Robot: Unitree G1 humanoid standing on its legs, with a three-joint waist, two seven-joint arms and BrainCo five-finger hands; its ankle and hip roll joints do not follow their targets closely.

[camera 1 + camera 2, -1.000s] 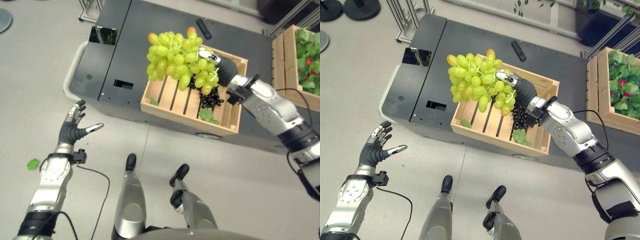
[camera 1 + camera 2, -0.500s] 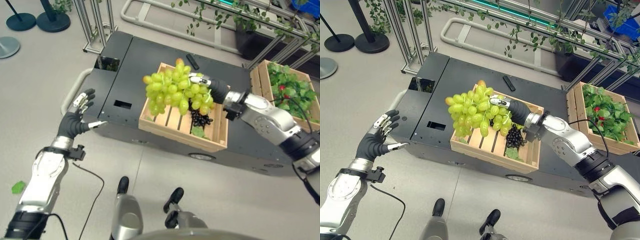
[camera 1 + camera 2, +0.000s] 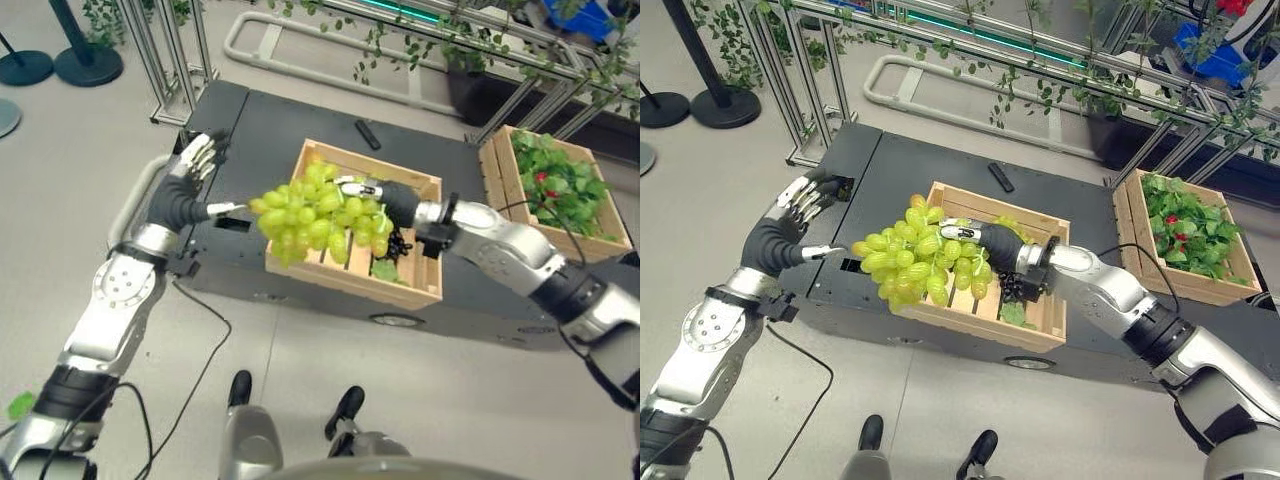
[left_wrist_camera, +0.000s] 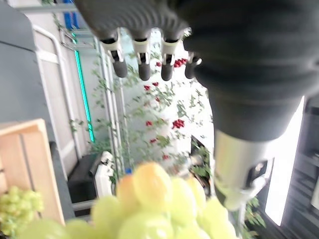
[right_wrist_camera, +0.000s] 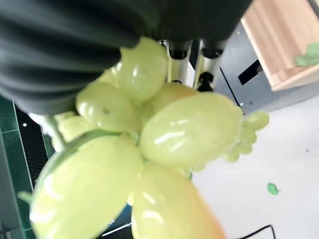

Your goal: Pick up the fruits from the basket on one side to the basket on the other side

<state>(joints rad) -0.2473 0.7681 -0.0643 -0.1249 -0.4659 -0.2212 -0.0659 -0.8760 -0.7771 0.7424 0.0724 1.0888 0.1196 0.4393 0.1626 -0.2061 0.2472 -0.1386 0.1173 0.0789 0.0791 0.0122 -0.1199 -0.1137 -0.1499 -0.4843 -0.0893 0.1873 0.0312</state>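
Two hands are up in my left eye view: my right hand (image 3: 385, 200) has its fingers curled round the top of the grapes (image 3: 315, 215), which hang from them over the near left part of the crate (image 3: 425, 290). The bunch reaches out past my fingertips toward my left hand (image 3: 180, 195), whose fingers are spread and straight, holding nothing, with the thumb tip just beside the nearest grape. A dark bunch (image 3: 401, 243) and a leaf (image 3: 384, 268) lie in the crate below my right wrist; a second crate (image 3: 500, 175) of greens and red fruit stands well beyond my right arm. In the right eye view the same hold shows: the grapes (image 3: 920, 265) droop from my right hand (image 3: 995, 243) across the crate's near rim, and my left hand (image 3: 780, 235) is open just beside them, over the dark cart (image 3: 875, 170). In the left wrist view my fingers (image 4: 142, 62) point straight out, and the grapes (image 4: 159, 204) sit close under the thumb, apart from the fingertips. In the right wrist view the grapes (image 5: 149, 144) press right against my palm, with fingers (image 5: 202, 72) showing past them.
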